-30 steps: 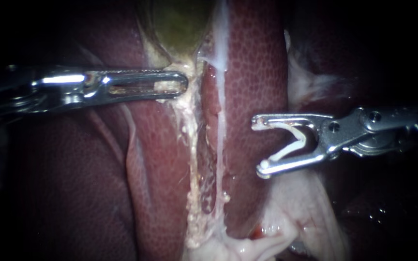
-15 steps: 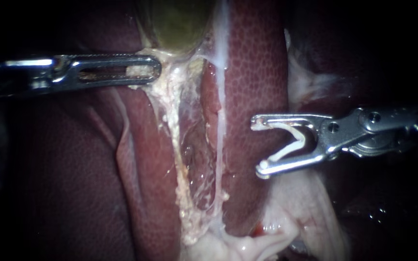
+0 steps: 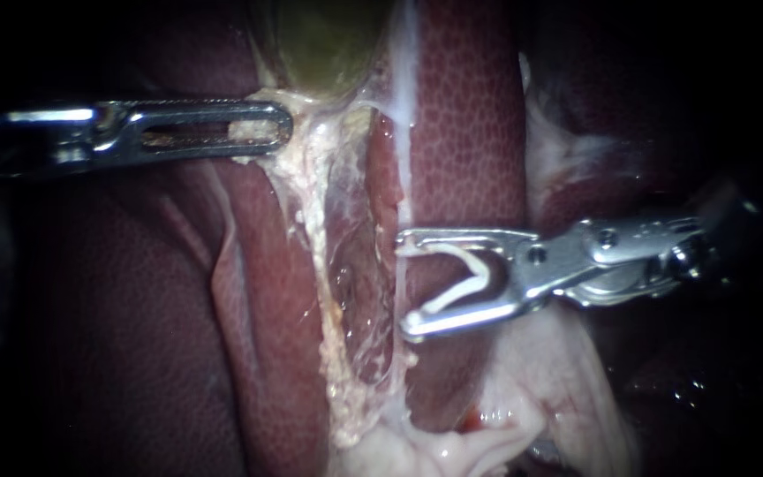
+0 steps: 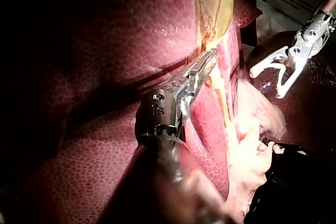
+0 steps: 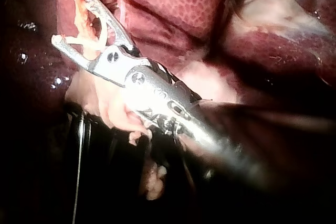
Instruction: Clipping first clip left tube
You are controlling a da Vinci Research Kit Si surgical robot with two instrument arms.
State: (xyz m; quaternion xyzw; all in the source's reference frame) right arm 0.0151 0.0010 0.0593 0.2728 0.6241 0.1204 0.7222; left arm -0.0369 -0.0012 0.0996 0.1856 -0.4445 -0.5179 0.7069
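white v-shaped plastic clip [image 3: 479, 269] sits in the right instrument [image 3: 404, 283]. jaws stand wide apart, each bearing on a clip leg, so the clip is held. shaft enters from the right, near level. jaw tips reach the thin whitish tube [image 3: 399, 199], which runs top to bottom across the mouth of the gap, not deep in the clip. cannot tell if this is the left tube. beside it a thin filmy window [image 3: 359, 265], then a yellowish beaded strand [image 3: 321, 265]. left instrument [image 3: 280, 125] lies level, jaws clamped on pale fatty tissue [image 3: 253, 131] below the greenish gallbladder [image 3: 324, 35]. mottled red liver [image 3: 465, 132] flanks the tube closely.
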